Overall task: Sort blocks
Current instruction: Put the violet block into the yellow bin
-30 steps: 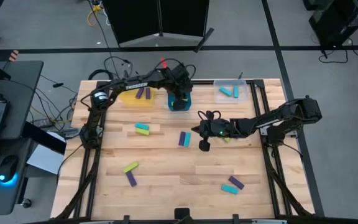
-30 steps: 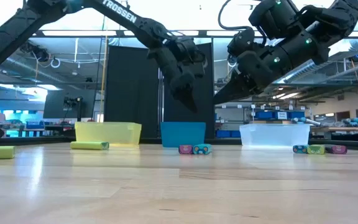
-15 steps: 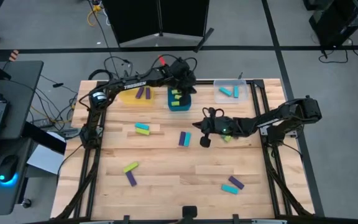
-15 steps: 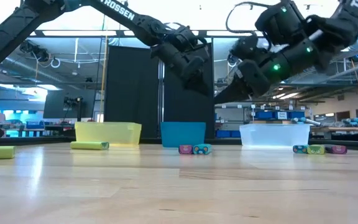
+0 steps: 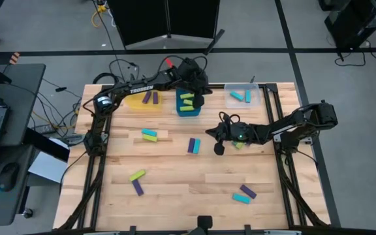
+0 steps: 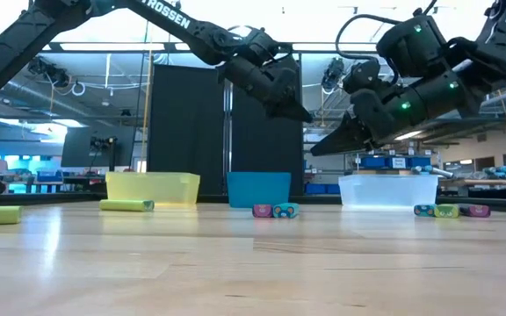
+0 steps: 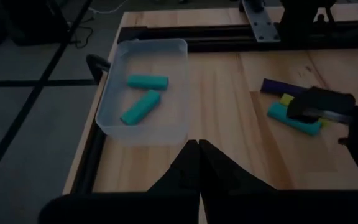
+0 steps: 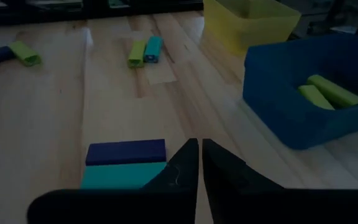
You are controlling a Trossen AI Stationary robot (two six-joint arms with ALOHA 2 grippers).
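Your blocks lie scattered over the wooden table (image 5: 175, 189) and in three bins along its far edge. In the blue bin (image 5: 188, 103) you have three lime blocks (image 5: 187, 99) side by side. The yellow bin (image 5: 144, 100) to its left holds two purple blocks (image 5: 151, 97), and the clear bin (image 5: 243, 96) to its right holds two cyan blocks (image 5: 240, 96).

On the open table, a purple and cyan pair (image 5: 193, 145) lies touching near the middle. A cyan and lime pair (image 5: 149, 134) sits left of it. Toward the near left, a lime block (image 5: 137, 175) and a purple block (image 5: 138, 188) lie close together. At the near right, a cyan block (image 5: 241, 198) and a purple block (image 5: 249, 192) touch.

Your left gripper (image 5: 199, 99) hovers above the blue bin's right edge, fingers clenched together and holding nothing.

Your right gripper (image 5: 219, 149) hangs above the table just right of the middle pair. Its fingers are nearly together with a thin gap between them, and nothing sits between them. A few more blocks (image 5: 239, 144) lie partly hidden under that arm.
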